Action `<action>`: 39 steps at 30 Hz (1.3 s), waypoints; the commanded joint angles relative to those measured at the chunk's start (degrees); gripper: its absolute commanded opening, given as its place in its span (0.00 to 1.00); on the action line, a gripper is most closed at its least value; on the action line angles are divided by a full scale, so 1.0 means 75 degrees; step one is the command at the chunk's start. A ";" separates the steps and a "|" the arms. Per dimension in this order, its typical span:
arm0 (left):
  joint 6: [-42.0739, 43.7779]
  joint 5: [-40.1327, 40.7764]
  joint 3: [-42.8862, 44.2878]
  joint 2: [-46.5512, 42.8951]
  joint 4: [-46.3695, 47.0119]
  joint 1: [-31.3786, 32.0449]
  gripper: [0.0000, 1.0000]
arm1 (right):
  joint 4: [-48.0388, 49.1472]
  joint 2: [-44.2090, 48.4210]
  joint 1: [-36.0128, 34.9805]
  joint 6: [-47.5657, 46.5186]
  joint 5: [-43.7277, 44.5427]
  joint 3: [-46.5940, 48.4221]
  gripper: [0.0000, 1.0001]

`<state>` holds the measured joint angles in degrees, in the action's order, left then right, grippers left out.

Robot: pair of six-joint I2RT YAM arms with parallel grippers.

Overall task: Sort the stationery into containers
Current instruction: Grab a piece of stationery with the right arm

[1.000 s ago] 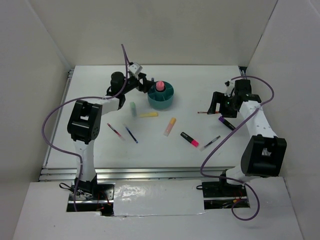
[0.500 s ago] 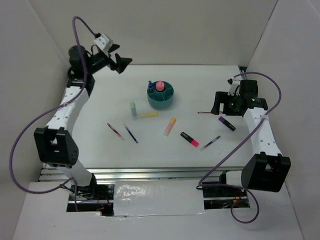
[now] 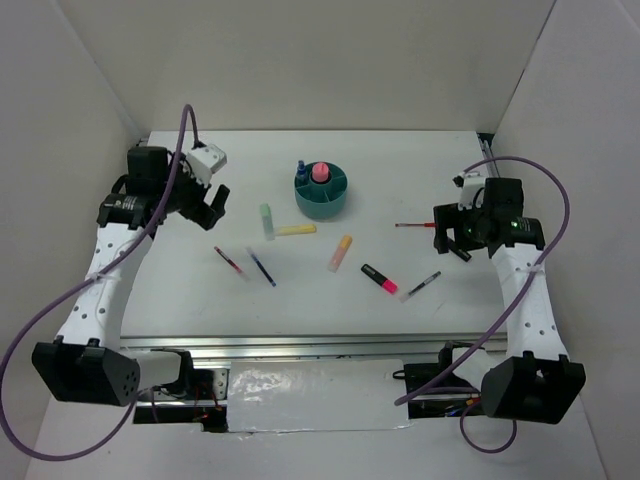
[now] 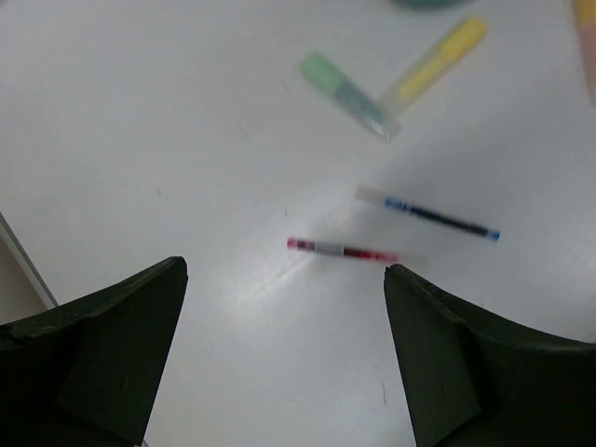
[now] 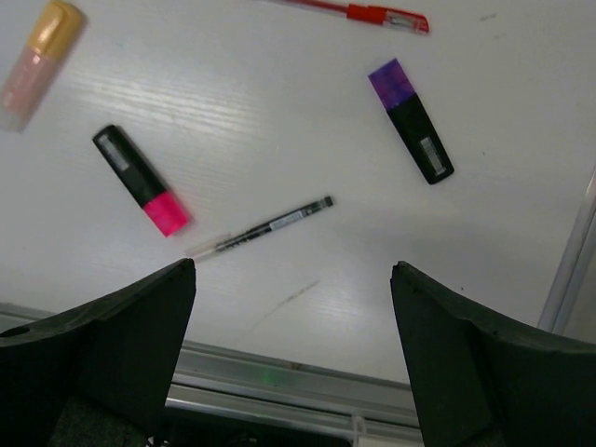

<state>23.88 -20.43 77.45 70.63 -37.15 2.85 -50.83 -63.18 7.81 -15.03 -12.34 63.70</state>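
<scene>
Seeing left gripper (image 3: pixel 208 205) hanging over left side of table (image 3: pixel 180 290), jaws spread wide, gripping nothing. Looking down from its wrist cam at red-and-clear pen (image 4: pixel 343 250) and blue pen (image 4: pixel 438 216). Spotting green marker (image 4: pixel 346 86) and yellow marker (image 4: pixel 436 58) beyond, ends close together. Seeing right gripper (image 5: pixel 293 270) also gaping, empty, hovering above black pen (image 5: pixel 265 225) with black-pink marker (image 5: pixel 142 179) beside it. Noting purple-black marker (image 5: pixel 412 133) and red pen (image 5: pixel 358 13) farther out, orange marker (image 5: pixel 37 56) at frame edge. Finding teal organizer (image 3: pixel 322 207) at table's far middle, holding pink-topped item (image 3: pixel 320 172) in central cup and blue-capped item (image 3: pixel 300 172) in left compartment.
</scene>
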 commanded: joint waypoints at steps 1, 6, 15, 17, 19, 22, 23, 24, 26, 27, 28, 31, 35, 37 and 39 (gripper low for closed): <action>-0.0149 0.1307 -0.0748 -0.0472 -0.1141 -0.0262 0.99 | -0.0324 0.0010 -0.0104 -0.0434 0.0578 -0.0267 0.90; 0.0658 0.0323 -0.1853 -0.1354 -0.1293 -0.0357 0.99 | -0.0419 -0.0038 -0.0244 -0.0305 0.0427 -0.0536 0.85; 0.0133 -0.0592 -0.2346 -0.1460 -0.1094 -0.0298 0.99 | 0.0612 -0.1161 -0.2598 0.0093 0.0601 -0.1064 0.58; -0.0043 -0.0897 -0.2416 -0.1589 -0.0896 -0.0322 0.99 | 0.0964 -0.1674 -0.3068 0.0175 0.0742 -0.0994 0.57; -0.0312 -0.1119 -0.2592 -0.1881 -0.0464 -0.0322 0.99 | 0.1163 -0.2039 -0.3384 0.0222 0.0918 -0.0889 0.57; -0.0687 -0.1319 -0.2849 -0.2315 0.0296 -0.0287 0.99 | 0.1397 -0.2777 -0.3572 0.0129 0.1222 -0.0876 0.57; -0.0757 -0.1366 -0.2955 -0.2409 0.0463 -0.0263 0.99 | 0.1410 -0.2895 -0.3619 0.0105 0.1281 -0.0865 0.57; -0.0839 -0.1401 -0.2990 -0.2421 0.0604 -0.0182 0.99 | 0.1433 -0.3013 -0.3666 0.0047 0.1351 -0.0876 0.57; -0.0922 -0.1367 -0.2968 -0.2270 0.0886 -0.0030 0.99 | 0.1480 -0.3248 -0.3819 0.0035 0.1410 -0.0923 0.58; -0.0957 -0.1297 -0.2921 -0.2176 0.0910 0.0168 0.99 | 0.1527 -0.3329 -0.3877 0.0035 0.1457 -0.0946 0.58; -0.0934 -0.1215 -0.2793 -0.1955 0.0887 0.0252 0.99 | 0.1539 -0.3493 -0.3959 0.0058 0.1469 -0.0958 0.58; -0.0875 -0.1027 -0.2628 -0.1730 0.0921 0.0592 0.99 | 0.1621 -0.3809 -0.4077 0.0163 0.1516 -0.0865 0.58; -0.0898 -0.0653 -0.2499 -0.1496 0.1144 0.0990 0.99 | 0.1656 -0.4138 -0.4287 0.0362 0.1411 -0.0514 0.57; -0.0992 -0.0628 -0.2510 -0.1379 0.1249 0.1154 0.99 | 0.1586 -0.4407 -0.4381 0.0503 0.1364 -0.0256 0.57; -0.1097 -0.0593 -0.2534 -0.1367 0.1355 0.1248 0.99 | 0.1550 -0.4676 -0.4569 0.0562 0.1364 -0.0045 0.57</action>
<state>17.52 -25.36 55.88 60.14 -30.85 11.22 -40.71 -96.47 -24.64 -12.62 -2.13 59.46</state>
